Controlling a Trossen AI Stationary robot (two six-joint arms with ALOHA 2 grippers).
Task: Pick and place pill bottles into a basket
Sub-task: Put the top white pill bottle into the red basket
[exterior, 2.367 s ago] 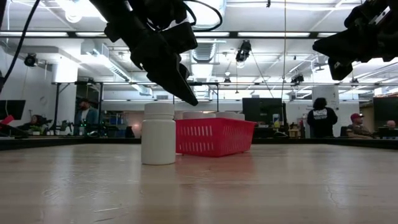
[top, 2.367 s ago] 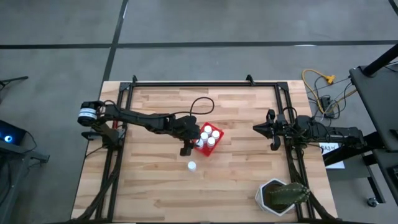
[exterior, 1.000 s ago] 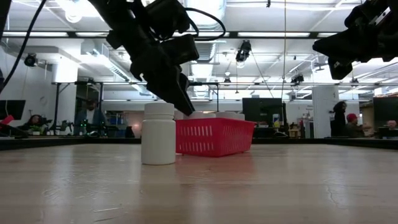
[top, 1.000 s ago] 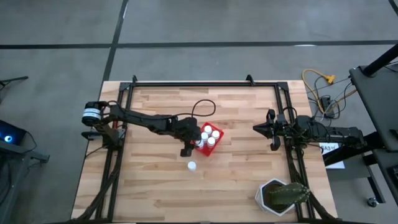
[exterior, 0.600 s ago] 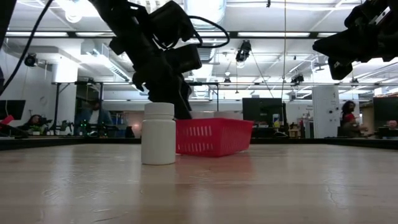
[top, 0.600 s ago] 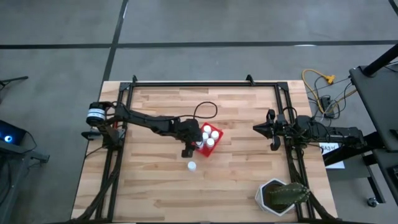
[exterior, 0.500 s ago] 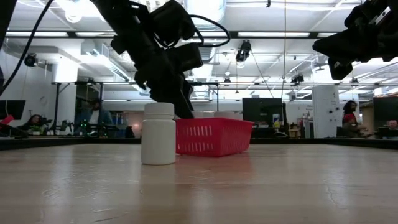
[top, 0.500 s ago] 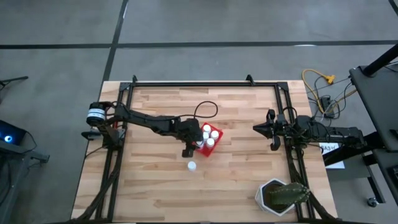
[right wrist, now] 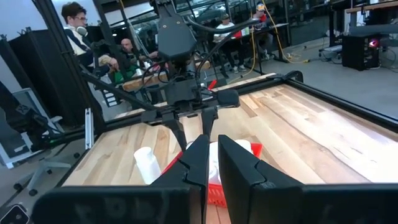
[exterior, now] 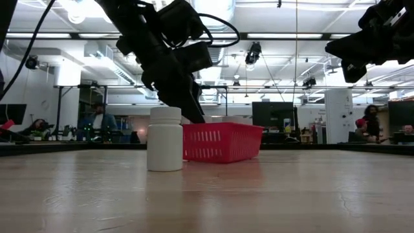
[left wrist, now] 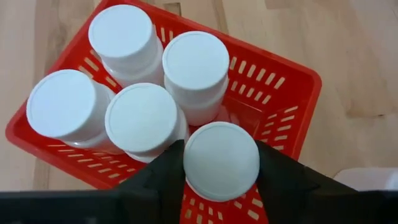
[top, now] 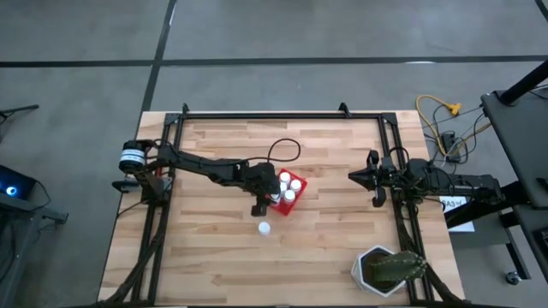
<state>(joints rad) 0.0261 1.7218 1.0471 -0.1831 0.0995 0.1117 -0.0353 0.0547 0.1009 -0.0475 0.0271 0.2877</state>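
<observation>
Left gripper (left wrist: 221, 180) pinches a capped pill bottle (left wrist: 221, 160) over the red basket (left wrist: 297, 93).

Its fingers (left wrist: 163, 177) press that bottle's sides at the basket's open corner, beside four other bottles (left wrist: 143, 118) standing packed together inside. The basket (top: 295, 190) sits near the middle of the table (top: 214, 257). One lone bottle (top: 265, 228) stands upright on the wood, just toward the table's front edge from the basket and apart from it. The right gripper (top: 360, 177) hangs over the table's right side with its fingers pressed together, holding nothing.
</observation>
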